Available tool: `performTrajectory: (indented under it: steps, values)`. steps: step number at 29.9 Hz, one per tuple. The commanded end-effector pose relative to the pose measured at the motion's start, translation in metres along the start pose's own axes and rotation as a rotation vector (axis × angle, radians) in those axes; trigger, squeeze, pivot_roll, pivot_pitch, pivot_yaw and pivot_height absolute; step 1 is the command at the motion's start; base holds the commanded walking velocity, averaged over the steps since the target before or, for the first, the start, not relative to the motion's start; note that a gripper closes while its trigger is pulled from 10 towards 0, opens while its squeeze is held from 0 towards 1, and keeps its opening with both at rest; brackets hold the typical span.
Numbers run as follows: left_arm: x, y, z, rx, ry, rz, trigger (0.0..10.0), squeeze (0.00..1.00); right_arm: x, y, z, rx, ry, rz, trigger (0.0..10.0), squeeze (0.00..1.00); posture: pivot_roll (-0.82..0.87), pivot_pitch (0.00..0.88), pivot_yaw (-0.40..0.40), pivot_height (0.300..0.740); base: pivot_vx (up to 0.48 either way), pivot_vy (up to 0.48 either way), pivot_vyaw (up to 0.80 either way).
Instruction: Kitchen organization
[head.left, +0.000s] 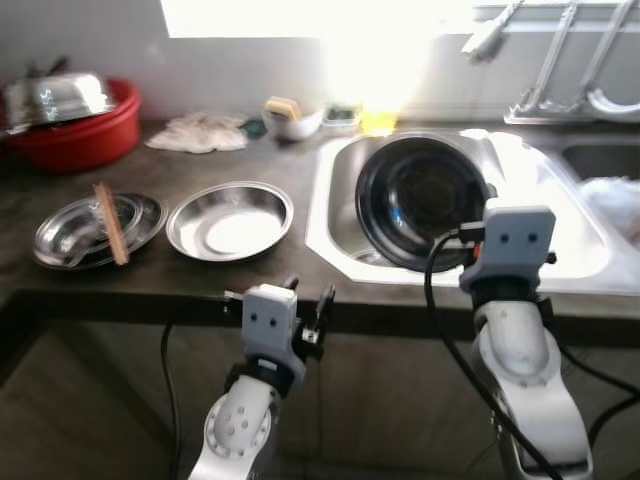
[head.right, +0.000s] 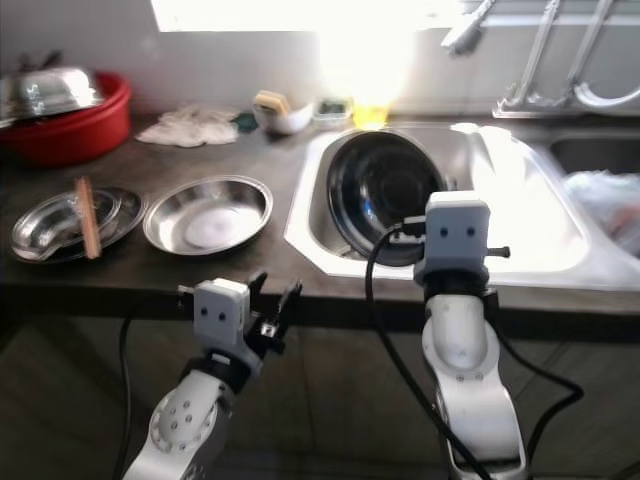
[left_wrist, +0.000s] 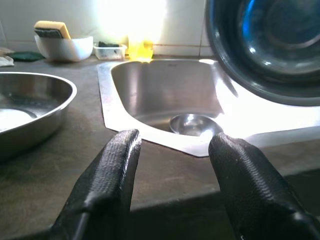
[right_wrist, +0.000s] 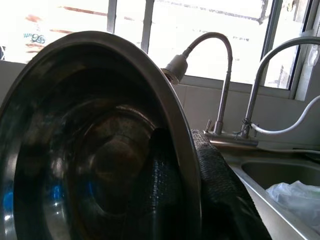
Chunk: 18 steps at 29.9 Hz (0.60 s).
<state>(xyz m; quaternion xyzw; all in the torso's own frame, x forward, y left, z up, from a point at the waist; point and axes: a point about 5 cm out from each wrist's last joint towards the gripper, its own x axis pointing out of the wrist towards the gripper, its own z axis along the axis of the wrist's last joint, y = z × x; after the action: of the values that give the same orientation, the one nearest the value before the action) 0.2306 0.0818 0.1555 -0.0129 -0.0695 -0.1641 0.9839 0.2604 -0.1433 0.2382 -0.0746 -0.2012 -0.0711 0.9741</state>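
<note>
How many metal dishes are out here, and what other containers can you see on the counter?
Steel plates on the counter: 2
Large dark bowl held over the sink: 1
Red basin: 1
Small white bowl: 1
Total: 5

Dark countertop (head.left: 280, 255) with two steel plates (head.left: 229, 220), red basin (head.left: 75, 135), cloth (head.left: 198, 132).

We can read no text for certain; faint blue marks show beyond the window (right_wrist: 35, 37) in the right wrist view, too blurred for us to make out
</note>
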Motion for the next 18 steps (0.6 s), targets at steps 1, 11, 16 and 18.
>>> performTrajectory:
  steps: [1,11,16,18]
  values:
    - [-0.0016,0.0008,-0.0016,0.025,0.010,0.005,10.0,0.00,0.0006,0.0032,0.0002,0.003,0.002,0.022,0.0,0.00,0.07,0.052,0.012,0.740,0.000,0.000,-0.49]
    - [-0.0019,-0.0005,0.0003,0.053,-0.004,-0.006,10.0,0.00,0.0031,0.0094,-0.0025,0.016,0.024,0.067,10.0,0.00,0.07,0.061,0.009,0.740,0.151,-0.272,0.00]
    - [-0.0022,-0.0024,-0.0004,0.055,-0.003,-0.018,10.0,0.00,0.0064,0.0086,-0.0022,0.025,0.025,0.071,10.0,0.00,0.07,0.061,0.009,0.740,0.261,-0.398,0.00]
    - [-0.0023,-0.0025,-0.0004,0.054,-0.003,-0.018,10.0,0.00,0.0069,0.0086,-0.0019,0.028,0.025,0.072,10.0,0.00,0.07,0.061,0.009,0.740,0.292,-0.375,0.00]
